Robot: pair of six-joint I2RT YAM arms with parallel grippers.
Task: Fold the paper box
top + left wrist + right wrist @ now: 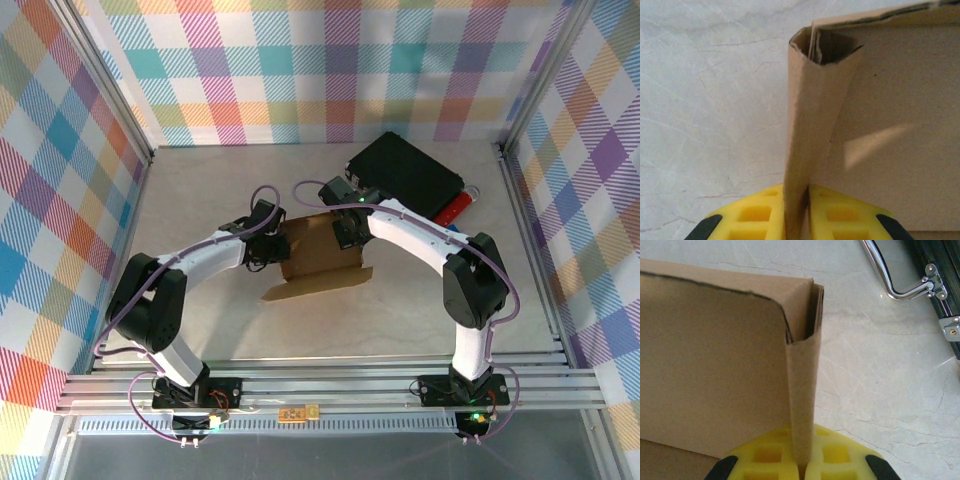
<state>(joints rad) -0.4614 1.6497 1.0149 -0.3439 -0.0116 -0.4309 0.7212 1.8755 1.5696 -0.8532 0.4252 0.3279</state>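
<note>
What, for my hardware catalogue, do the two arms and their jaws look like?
Left arm and right arm: white curved links between chunky black joints, thin purple cables looping alongside. The right arm shows small green lights. The left gripper and right gripper have yellow jaws with square recesses and black corners.

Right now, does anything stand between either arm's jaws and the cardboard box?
Nothing visible does. Both sets of jaws are on the box itself: the left jaws are around its left wall, which stands upright, and the right jaws pinch its right wall. The black case lies apart, on the far side of the box.
</note>
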